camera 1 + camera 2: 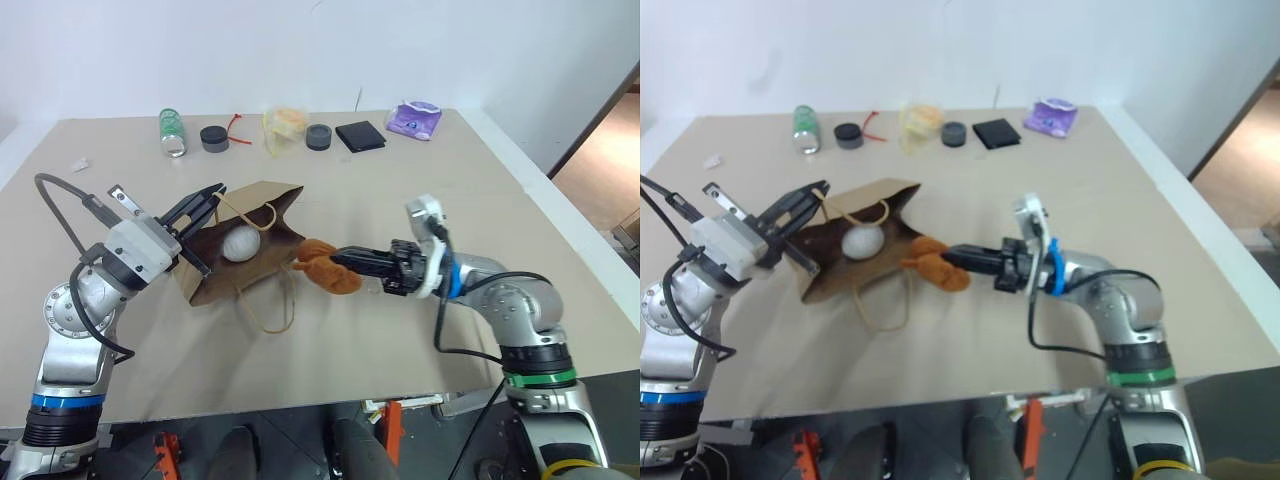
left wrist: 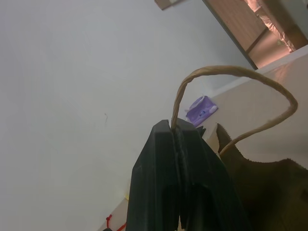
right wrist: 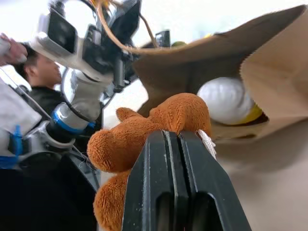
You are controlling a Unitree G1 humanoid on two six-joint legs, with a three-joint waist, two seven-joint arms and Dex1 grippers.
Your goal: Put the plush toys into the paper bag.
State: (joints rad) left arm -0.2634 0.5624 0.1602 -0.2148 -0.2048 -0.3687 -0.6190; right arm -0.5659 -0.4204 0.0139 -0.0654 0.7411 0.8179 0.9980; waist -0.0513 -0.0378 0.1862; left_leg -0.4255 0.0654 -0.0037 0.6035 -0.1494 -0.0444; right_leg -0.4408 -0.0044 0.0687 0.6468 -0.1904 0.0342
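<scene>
The bag [image 1: 245, 245] lay on its side on the table [image 1: 400, 200], toward the left edge, its mouth turned to the right. The left gripper [image 1: 205, 200] had its fingers [image 2: 178, 178] pinched shut on the upper handle [image 2: 231, 77], lifting the top lip so the mouth stayed agape. The other handle [image 1: 270, 310] trailed flat on the table toward the near edge. The chick [image 1: 241, 243] sat inside the bag, its white belly showing through the opening. The right gripper [image 1: 345, 262] reached level from the right, fingers [image 3: 178, 183] clamped on the bear [image 1: 322, 268], which hung just at the bag's mouth, touching or nearly touching the lower lip; its body was still outside. Along the far edge stood a row of other things: a bottle [image 1: 172, 132], two dark round tubs [image 1: 214, 138], a clear bag [image 1: 283, 125] of yellow contents, a black wallet [image 1: 360, 136] and a purple packet [image 1: 414, 120]. In the right wrist view a person [image 3: 33, 77] sat behind the left arm.
</scene>
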